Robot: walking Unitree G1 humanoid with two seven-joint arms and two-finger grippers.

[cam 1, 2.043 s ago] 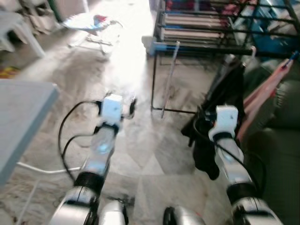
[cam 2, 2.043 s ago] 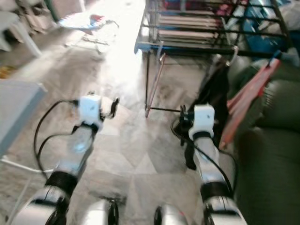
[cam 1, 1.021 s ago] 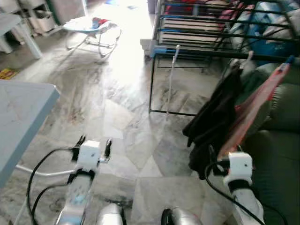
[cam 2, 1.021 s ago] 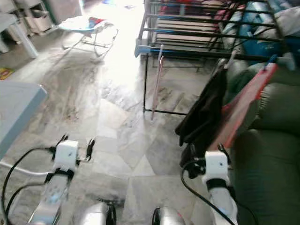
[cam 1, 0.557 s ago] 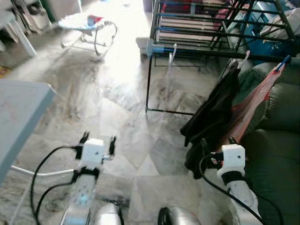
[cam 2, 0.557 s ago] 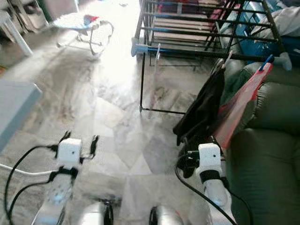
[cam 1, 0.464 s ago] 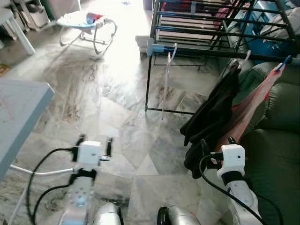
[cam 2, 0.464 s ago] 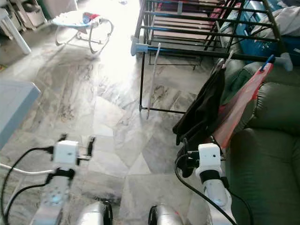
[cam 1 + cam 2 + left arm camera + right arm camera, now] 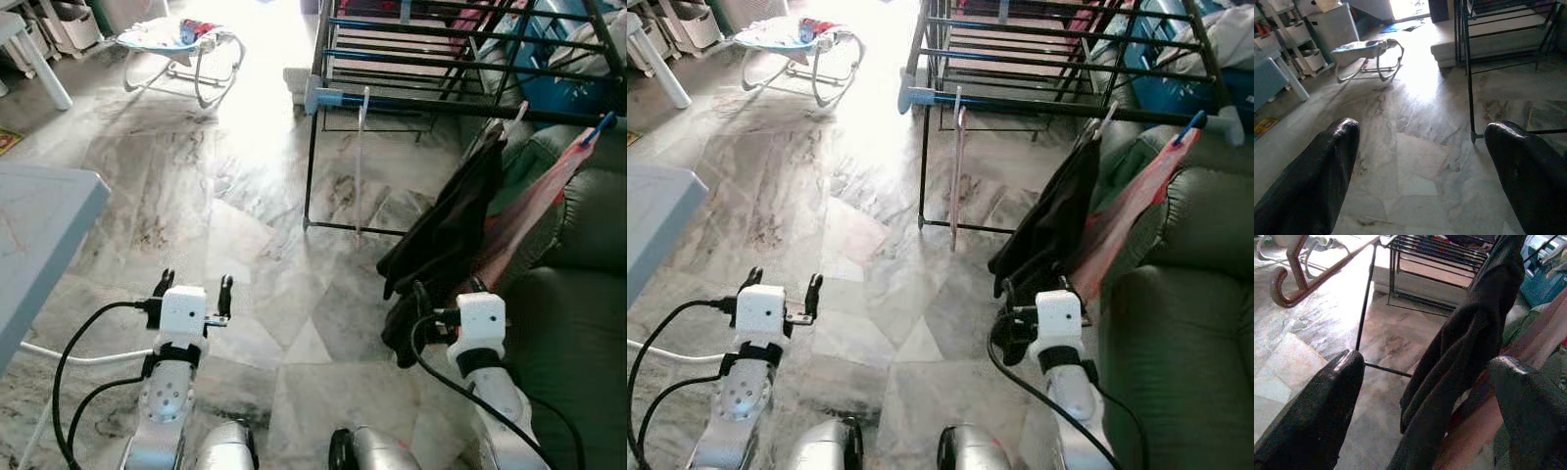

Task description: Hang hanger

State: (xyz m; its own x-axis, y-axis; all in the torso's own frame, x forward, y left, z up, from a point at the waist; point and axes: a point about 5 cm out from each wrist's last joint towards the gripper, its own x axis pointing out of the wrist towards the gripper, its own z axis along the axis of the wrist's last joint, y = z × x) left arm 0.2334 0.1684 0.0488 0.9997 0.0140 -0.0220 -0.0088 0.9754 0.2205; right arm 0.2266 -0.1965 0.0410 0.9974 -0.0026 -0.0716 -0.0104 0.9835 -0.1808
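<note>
Both pincers spread and empty, left gripper (image 9: 193, 287) and right gripper (image 9: 449, 290) low over the floor; thin pale hanger (image 9: 360, 147) hung from the drying rack (image 9: 411, 99) front rail, judged light, stiff, slippery, best pinched at the neck under its hook.

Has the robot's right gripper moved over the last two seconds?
Yes. The right gripper has drawn back from the drying rack toward the robot, now low by the black garment's bottom edge.

The drying rack (image 9: 460, 59) runs off the top edge — its far end unseen. The table (image 9: 39, 235) is cut by the left edge, and the black garment (image 9: 446, 245) hides its hanger's shoulders.
</note>
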